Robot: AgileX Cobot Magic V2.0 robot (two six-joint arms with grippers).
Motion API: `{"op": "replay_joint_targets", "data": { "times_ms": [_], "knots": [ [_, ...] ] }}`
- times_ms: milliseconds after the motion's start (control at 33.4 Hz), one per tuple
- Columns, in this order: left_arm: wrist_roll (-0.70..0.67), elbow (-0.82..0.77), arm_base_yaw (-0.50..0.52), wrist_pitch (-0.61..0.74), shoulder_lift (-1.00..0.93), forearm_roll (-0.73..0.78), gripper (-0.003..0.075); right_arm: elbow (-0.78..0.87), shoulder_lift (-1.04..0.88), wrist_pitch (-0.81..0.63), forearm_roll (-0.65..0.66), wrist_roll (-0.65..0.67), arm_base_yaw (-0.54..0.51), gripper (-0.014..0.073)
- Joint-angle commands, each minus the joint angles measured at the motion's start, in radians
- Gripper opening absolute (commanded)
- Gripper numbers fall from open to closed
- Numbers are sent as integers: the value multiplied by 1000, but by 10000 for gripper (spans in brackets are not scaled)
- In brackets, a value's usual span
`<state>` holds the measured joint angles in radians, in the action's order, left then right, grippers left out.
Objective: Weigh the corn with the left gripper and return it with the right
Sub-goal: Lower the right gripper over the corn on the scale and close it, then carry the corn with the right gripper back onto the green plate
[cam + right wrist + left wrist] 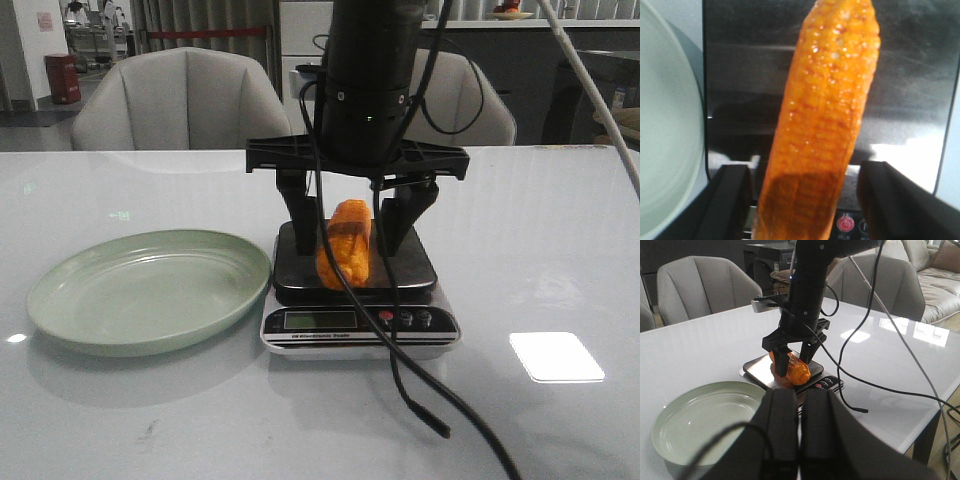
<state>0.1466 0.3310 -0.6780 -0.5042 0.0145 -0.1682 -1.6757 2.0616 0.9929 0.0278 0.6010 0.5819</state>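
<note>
Front view: I see the corn (346, 255) lying on the dark platform of a small kitchen scale (356, 300), with a pale green plate (150, 290) just beside the scale on its left, bare of food. An arm comes straight down over the scale; since the left wrist view shows that arm from a distance, I take it for my right gripper (357, 225). Its two black fingers stand apart, one on each side of the cob, not yet pressing on it as far as I can tell. In the right wrist view the corn (822, 125) runs lengthwise between the two fingers (730, 205), with gaps on both sides.

The left gripper (800, 440) shows only in its own wrist view, held back from the scale above the plate's near side, jaws together and holding nothing.

My judgement: the weighing half looks done, since the cob sits on the scale and the left arm is clear. What remains is for the right jaws to close, lift the cob and set it on the plate. The scale's display is too dim to read
</note>
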Motion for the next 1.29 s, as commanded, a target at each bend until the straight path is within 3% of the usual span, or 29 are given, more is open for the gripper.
{"op": "replay_joint_targets", "data": {
  "times_ms": [0, 120, 209, 419, 748, 868, 1107, 1256],
  "knots": [
    [-1, 28, -5, 69, 13, -8, 114, -33, -56, -18, 8, 4, 0, 377],
    [-1, 28, -5, 69, 13, -8, 114, -56, -56, -13, -13, 4, 4, 218],
    [-1, 28, -5, 69, 13, -8, 114, -89, -56, -16, -45, 4, 14, 161],
    [-1, 28, -5, 69, 13, -8, 114, -142, -56, -107, -149, 4, 83, 155],
    [-1, 28, -5, 69, 13, -8, 114, -142, 17, -227, -162, 4, 204, 158],
    [-1, 28, -7, 69, 13, -8, 114, -142, 49, -258, -218, 4, 212, 232],
    [-1, 28, -9, 69, 13, -8, 114, -142, 66, -311, -248, 4, 206, 499],
    [-1, 28, -9, 69, 13, -8, 114, -158, 65, -317, -248, 4, 188, 524]
  ]
}}
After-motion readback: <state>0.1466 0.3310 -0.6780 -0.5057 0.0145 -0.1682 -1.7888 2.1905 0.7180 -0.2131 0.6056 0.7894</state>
